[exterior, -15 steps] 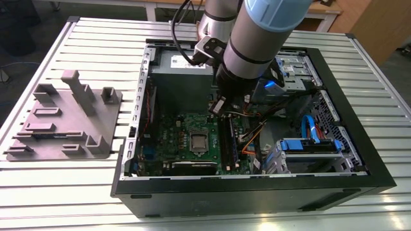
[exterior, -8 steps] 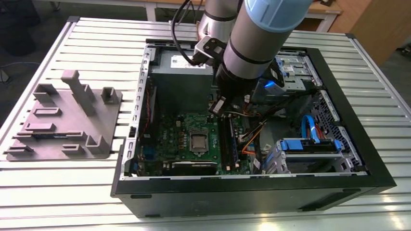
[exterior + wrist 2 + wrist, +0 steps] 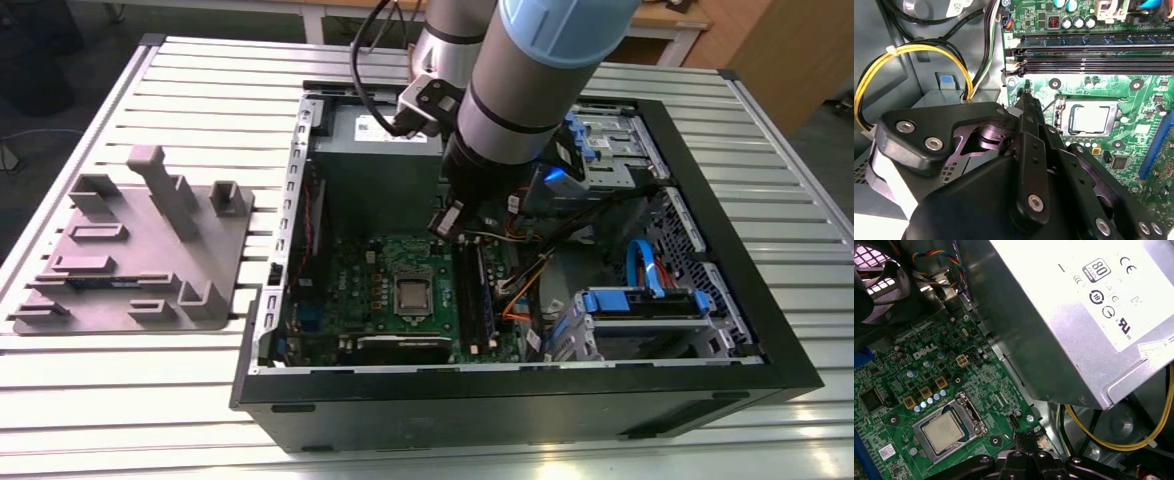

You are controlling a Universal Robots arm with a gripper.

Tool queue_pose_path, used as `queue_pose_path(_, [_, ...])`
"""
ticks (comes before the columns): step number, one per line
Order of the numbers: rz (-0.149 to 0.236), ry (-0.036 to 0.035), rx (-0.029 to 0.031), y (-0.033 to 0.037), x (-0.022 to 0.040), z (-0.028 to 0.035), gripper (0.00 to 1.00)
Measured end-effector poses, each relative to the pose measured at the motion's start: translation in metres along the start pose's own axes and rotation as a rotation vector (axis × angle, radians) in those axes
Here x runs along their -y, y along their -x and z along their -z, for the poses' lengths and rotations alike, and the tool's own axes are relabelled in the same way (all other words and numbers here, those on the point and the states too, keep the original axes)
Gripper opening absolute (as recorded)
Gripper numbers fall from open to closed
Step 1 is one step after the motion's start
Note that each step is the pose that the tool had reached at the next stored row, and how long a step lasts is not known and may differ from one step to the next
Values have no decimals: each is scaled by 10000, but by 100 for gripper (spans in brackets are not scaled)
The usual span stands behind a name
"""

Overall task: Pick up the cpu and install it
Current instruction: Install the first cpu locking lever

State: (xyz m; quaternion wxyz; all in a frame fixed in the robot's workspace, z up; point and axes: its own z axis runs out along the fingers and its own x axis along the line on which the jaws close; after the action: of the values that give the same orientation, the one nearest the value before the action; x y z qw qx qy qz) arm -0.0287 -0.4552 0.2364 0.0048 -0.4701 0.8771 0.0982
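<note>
Exterior view: your gripper [image 3: 450, 222] hangs inside the case, the cpu [image 3: 412, 294] at its seven o'clock, seated in the motherboard [image 3: 360, 290] socket. Second wrist view: fingers pinched together, empty. First wrist view: cpu sits square; keep clear, lift straight.

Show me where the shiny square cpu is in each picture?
Exterior view: the cpu sits in its socket on the green motherboard, inside the open computer case.
Second wrist view: the cpu lies in the socket frame, beyond the black pincer.
First wrist view: the cpu lies in the socket, near the pincer.
Shared landmark: the green motherboard around the socket.
</note>
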Motion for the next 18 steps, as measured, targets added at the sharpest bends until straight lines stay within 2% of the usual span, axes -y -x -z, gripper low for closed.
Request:
queue_pose_path(2, [6,-3,-7,-2,1,-1,10])
queue_pose_path(4, [4,-33,-52,-9,4,1,10])
queue_pose_path(9, [-17,-187,-280,-23,14,4,10])
queue_pose_path(13, [-31,-276,-412,-50,31,10,10])
queue_pose_path(16, [-46,-373,-556,-68,43,13,10])
queue_pose_path(18, [-52,-412,-617,-76,48,16,10])
